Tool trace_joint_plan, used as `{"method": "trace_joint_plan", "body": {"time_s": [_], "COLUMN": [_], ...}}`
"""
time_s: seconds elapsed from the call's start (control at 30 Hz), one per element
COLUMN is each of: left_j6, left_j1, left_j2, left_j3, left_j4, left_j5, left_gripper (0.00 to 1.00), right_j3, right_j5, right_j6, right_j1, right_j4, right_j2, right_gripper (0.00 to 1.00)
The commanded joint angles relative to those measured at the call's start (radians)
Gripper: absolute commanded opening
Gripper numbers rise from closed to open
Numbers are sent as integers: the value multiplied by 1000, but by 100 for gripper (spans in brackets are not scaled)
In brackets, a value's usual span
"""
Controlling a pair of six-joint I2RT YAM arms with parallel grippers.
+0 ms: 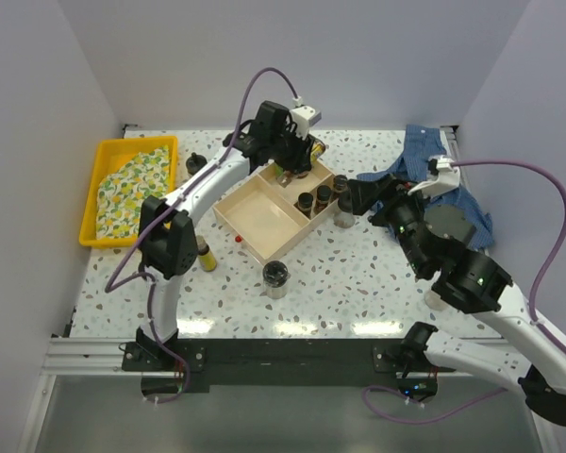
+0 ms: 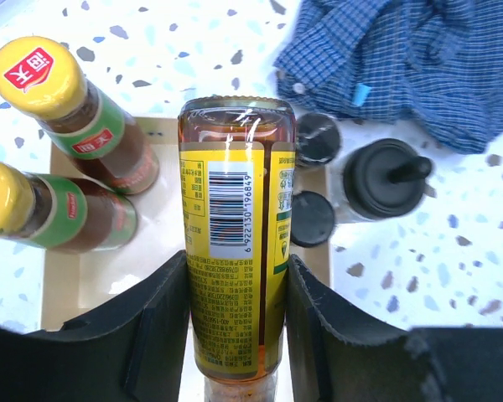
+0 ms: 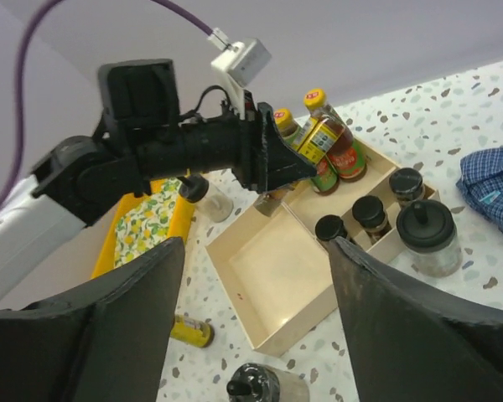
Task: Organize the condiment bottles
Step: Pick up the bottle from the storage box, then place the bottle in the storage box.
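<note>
Near the bases a black-lidded jar (image 1: 276, 277) and a small yellow bottle (image 1: 206, 255) sit loose on the counter (image 1: 358, 274), and the right claw (image 3: 256, 243) hangs wide and empty beside the wooden box (image 1: 259, 219). Farther back, the amber bottle (image 2: 235, 167) gripped in the left claw (image 2: 236, 276) could knock the two yellow-capped bottles (image 2: 75, 126) just beside it if lowered off-line into the far compartment. That arm reaches long and forward, its claw over that compartment.

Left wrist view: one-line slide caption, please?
Left gripper shut on a yellow-labelled amber sauce bottle over the pale wooden divided box, beside two yellow-capped brown bottles.
</note>
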Motion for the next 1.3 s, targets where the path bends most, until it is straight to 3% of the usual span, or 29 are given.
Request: {"method": "trace_joint_plan", "body": {"time_s": [0.0, 0.2, 0.33, 0.47, 0.67, 0.77, 1.03, 1.27], "left_j6": [-44, -24, -41, -56, -42, -42, -57, -73], "left_j1": [1, 2, 3, 1, 3, 3, 3, 3], "left_j2": [-152, -282, -373, -434, -500, -497, -500, -494], "left_j3": [-20, -91, -169, -210, -275, -264, -293, -286], "left_j4": [52, -71, -141, -221, -246, -270, -275, -267], "left_j5": [127, 202, 210, 259, 291, 308, 323, 359], "left_gripper": [0, 0, 0, 0, 0, 0, 0, 0], "right_j3": [49, -34, -78, -172, -281, -255, -244, -252], "right_j5": [10, -82, -374, -508, -572, -598, -596, -593], "right_j6": [-48, -518, -883, -1298, -1706, -1826, -1936, -2023], "right_j1": [-1, -15, -15, -15, -15, -15, -14, -14], "right_j4": [2, 221, 251, 309, 491, 495, 577, 557], "right_j2": [61, 101, 112, 90, 198, 271, 332, 386], "right_gripper": [77, 80, 84, 82, 83, 83, 81, 72]}}
